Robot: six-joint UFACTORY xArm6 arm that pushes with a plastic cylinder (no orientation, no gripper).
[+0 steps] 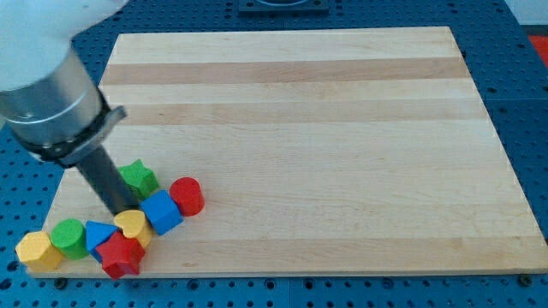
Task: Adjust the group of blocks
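Note:
Several blocks are bunched at the view's bottom left of the wooden board. A green star sits highest, with a red cylinder to its right and a blue cube below between them. A yellow heart lies left of the cube. Below it are a blue triangle and a red star. A green cylinder and a yellow hexagon lie furthest left. My tip touches the top of the yellow heart, just below the green star.
The arm's grey body hangs over the board's left edge. Blue perforated table surrounds the board.

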